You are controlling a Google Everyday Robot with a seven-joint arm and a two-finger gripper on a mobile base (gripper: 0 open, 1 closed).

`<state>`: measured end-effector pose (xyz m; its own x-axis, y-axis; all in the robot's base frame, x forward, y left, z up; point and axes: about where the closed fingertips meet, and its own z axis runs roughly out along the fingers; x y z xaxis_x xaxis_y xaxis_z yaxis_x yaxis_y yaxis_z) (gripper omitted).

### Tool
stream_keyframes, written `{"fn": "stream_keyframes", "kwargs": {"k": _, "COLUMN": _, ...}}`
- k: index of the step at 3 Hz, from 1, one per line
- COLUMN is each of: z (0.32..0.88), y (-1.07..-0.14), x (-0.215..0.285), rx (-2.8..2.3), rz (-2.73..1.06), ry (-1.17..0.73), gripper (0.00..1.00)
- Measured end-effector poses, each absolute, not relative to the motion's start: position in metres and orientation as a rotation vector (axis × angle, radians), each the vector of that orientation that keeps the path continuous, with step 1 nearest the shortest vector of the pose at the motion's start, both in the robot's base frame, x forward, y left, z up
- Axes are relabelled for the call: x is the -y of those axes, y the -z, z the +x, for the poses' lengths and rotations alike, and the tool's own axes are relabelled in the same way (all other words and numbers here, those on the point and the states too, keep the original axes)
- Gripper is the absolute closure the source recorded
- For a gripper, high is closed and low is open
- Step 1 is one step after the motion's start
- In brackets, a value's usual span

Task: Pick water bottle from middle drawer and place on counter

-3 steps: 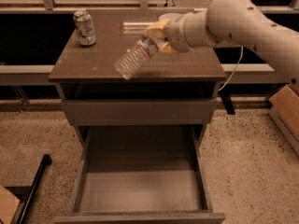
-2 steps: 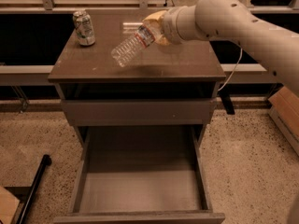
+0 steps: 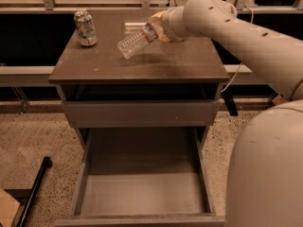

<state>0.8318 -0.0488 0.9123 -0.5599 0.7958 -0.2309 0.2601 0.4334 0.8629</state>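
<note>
Clamping the water bottle (image 3: 136,40) by its cap end in the jaws, tilted above the bench (image 3: 142,67) near its back edge, risking a roll toward the drink can (image 3: 85,28) if released so slanted.

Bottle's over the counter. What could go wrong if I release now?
1. Above the back of the counter, the gripper holds the water bottle by its cap end, tilted; released so, it may land sideways and roll.
2. Rolling left, it could knock the can.
3. Rolling off the front, it could drop into the open drawer.
</note>
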Motion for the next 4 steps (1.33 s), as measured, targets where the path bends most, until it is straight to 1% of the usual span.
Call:
{"fn": "stream_keyframes", "kwargs": {"k": 1, "z": 0.847, "y": -0.902, "x": 0.069, "rx": -2.013, "rz": 0.973, "ry": -1.026, "gripper": 0.81}}
{"fn": "stream_keyframes", "kwargs": {"k": 2, "z": 0.850, "y": -0.894, "x": 0.088, "rx": -1.994, "rz": 1.031, "ry": -0.969, "gripper": 0.59}}
{"fn": "stream_keyframes", "kwargs": {"k": 3, "z": 0.847, "y": -0.883, "x": 0.101, "rx": -2.025, "rz": 1.066, "ry": -0.937, "gripper": 0.34}}
{"fn": "stream_keyframes", "kwargs": {"k": 4, "z": 0.847, "y": -0.881, "x": 0.099, "rx": -2.036, "rz": 1.048, "ry": -0.928, "gripper": 0.12}}
